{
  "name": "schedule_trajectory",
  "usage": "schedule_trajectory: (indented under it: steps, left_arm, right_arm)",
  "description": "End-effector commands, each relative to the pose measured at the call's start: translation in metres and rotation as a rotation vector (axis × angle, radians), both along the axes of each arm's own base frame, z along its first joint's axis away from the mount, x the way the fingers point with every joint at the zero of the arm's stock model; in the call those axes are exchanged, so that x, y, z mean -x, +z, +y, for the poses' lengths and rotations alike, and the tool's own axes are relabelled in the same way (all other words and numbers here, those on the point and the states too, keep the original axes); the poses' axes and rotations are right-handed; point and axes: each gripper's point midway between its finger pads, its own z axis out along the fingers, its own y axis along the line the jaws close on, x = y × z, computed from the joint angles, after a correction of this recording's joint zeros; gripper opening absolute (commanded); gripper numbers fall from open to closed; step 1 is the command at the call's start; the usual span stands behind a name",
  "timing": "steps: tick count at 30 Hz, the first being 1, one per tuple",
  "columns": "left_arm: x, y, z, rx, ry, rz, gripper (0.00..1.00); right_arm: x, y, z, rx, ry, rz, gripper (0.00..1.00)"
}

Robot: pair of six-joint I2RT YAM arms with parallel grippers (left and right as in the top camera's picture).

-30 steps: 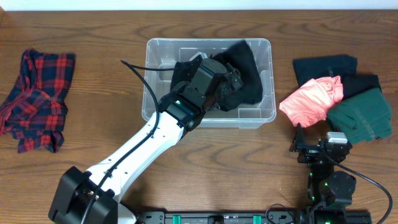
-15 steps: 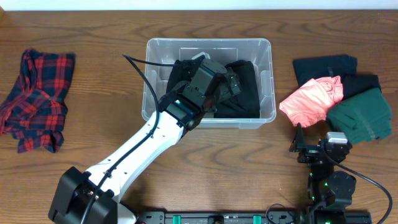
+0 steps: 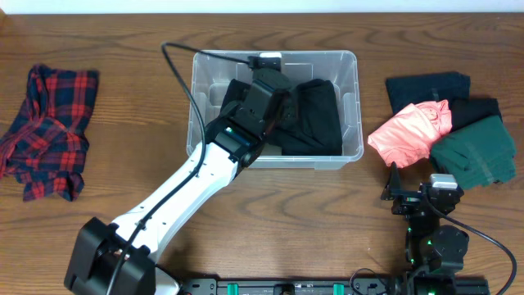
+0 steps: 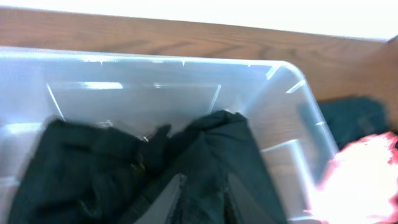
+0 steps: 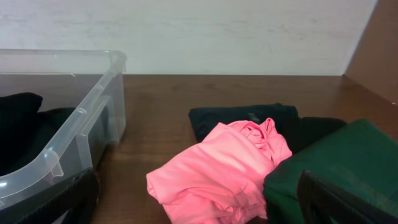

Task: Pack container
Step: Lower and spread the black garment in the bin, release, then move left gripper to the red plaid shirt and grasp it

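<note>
We see the clear container point(image 3: 354, 90) at the middle of the wooden table point(image 3: 131, 49), black clothes point(image 3: 318, 119) lying inside it, the left gripper point(image 4: 205, 202) just above them with fingers nearly closed, the right gripper point(image 5: 199, 208) spread wide, near a pink cloth point(image 3: 409, 131).

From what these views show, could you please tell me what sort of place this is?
Probably a robotics lab bench set up for packing clothes: robot arms at a wooden table, a clear container holding a black garment, and more clothing piled beside it.
</note>
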Motion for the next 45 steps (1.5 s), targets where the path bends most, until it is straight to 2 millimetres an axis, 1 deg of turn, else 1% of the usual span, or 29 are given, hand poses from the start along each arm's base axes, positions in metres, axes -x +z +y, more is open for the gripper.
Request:
schedule_trajectory:
  steps: [1,6,7,11,12,14,16,18,20,22,23,24,26,28,29,31,32,33,34,36,38,40,43,45]
  left_arm:
    - [-0.014,-0.013,0.002,-0.187,-0.071,-0.057,0.19]
    - [-0.017,-0.064,-0.003,-0.243,-0.088,0.039,0.19]
    - [-0.016,-0.077,-0.005,-0.254,-0.093,0.063,0.19]
    - [-0.015,-0.119,-0.004,-0.299,-0.098,0.139,0.19]
    - [-0.015,-0.128,-0.004,-0.307,-0.098,0.155,0.19]
    - [-0.014,-0.136,-0.003,-0.317,-0.100,0.170,0.19]
    - [-0.014,-0.137,-0.003,-0.318,-0.100,0.171,0.19]
    - [-0.015,-0.131,-0.004,-0.309,-0.098,0.157,0.19]
    - [-0.017,-0.118,-0.005,-0.295,-0.096,0.135,0.20]
    - [-0.018,-0.101,-0.006,-0.275,-0.092,0.105,0.26]
    - [-0.018,-0.087,-0.005,-0.259,-0.089,0.080,0.32]
    - [-0.018,-0.077,-0.005,-0.248,-0.087,0.063,0.38]
    - [-0.018,-0.048,-0.002,-0.213,-0.077,0.011,0.57]
    - [-0.017,-0.015,0.005,-0.177,-0.060,-0.043,0.77]
    - [-0.016,0.000,0.010,-0.161,-0.050,-0.067,0.84]
    - [-0.014,0.027,0.025,-0.137,-0.024,-0.105,0.98]
    - [-0.011,0.044,0.040,-0.125,0.003,-0.123,0.98]
    - [-0.009,0.054,0.052,-0.121,0.023,-0.131,0.98]
    - [-0.006,0.063,0.066,-0.119,0.046,-0.134,0.98]
    - [0.000,0.077,0.101,-0.131,0.124,-0.133,0.98]
    - [0.005,0.085,0.141,-0.151,0.234,-0.122,0.98]
    - [0.012,0.088,0.185,-0.195,0.351,-0.100,0.98]
    - [0.020,0.083,0.248,-0.284,0.534,-0.054,0.98]
    - [0.022,0.076,0.283,-0.341,0.628,-0.019,0.98]
  right_arm:
    - [0.000,-0.002,0.003,0.014,0.015,0.006,0.99]
    - [0.000,-0.002,0.003,0.014,0.015,0.006,0.99]
    - [0.000,-0.002,0.003,0.014,0.015,0.006,0.99]
    - [0.000,-0.002,0.003,0.014,0.015,0.006,0.99]
    - [0.000,-0.002,0.003,0.014,0.015,0.006,0.99]
    - [0.000,-0.002,0.003,0.014,0.015,0.006,0.99]
    - [0.000,-0.002,0.003,0.014,0.015,0.006,0.99]
    - [0.000,-0.002,0.003,0.014,0.015,0.006,0.99]
    - [0.000,-0.002,0.003,0.014,0.015,0.006,0.99]
    - [0.000,-0.002,0.003,0.014,0.015,0.006,0.99]
    - [0.000,-0.002,0.003,0.014,0.015,0.006,0.99]
    - [0.000,-0.002,0.003,0.014,0.015,0.006,0.99]
    - [0.000,-0.002,0.003,0.014,0.015,0.006,0.99]
    - [0.000,-0.002,0.003,0.014,0.015,0.006,0.99]
    - [0.000,-0.002,0.003,0.014,0.015,0.006,0.99]
    - [0.000,-0.002,0.003,0.014,0.015,0.006,0.99]
    - [0.000,-0.002,0.003,0.014,0.015,0.006,0.99]
    - [0.000,-0.002,0.003,0.014,0.015,0.006,0.99]
    - [0.000,-0.002,0.003,0.014,0.015,0.006,0.99]
    - [0.000,-0.002,0.003,0.014,0.015,0.006,0.99]
    - [0.000,-0.002,0.003,0.014,0.015,0.006,0.99]
    - [0.000,-0.002,0.003,0.014,0.015,0.006,0.99]
    - [0.000,-0.002,0.003,0.014,0.015,0.006,0.99]
    - [0.000,-0.002,0.003,0.014,0.015,0.006,0.99]
